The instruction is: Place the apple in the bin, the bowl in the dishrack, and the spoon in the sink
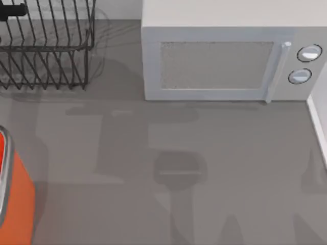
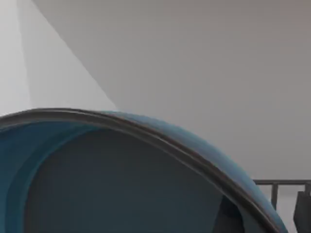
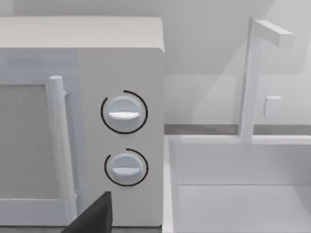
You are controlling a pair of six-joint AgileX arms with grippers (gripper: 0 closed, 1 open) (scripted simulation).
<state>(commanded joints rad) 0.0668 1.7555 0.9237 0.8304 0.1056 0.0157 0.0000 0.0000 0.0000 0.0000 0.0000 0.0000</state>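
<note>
The bowl (image 2: 121, 179), blue inside with a greyish bottom, hangs close before the left wrist camera with the pale wall behind it, and my left gripper (image 1: 13, 11) is shut on it. That gripper shows as a dark piece over the black wire dishrack (image 1: 48, 48) at the table's far left. A rack bar (image 2: 282, 183) appears beside the bowl. The orange bin (image 1: 15, 199) stands at the left front edge. A dark part of my right gripper (image 3: 95, 216) shows before the white microwave (image 3: 218, 165). The apple and the spoon are out of view.
A white microwave (image 1: 225, 56) with two round knobs (image 3: 124, 114) stands at the back, right of the dishrack. The sink's rim (image 1: 319, 127) runs along the table's right side, with a white faucet (image 3: 252, 73) over the basin. Grey tabletop spreads in front.
</note>
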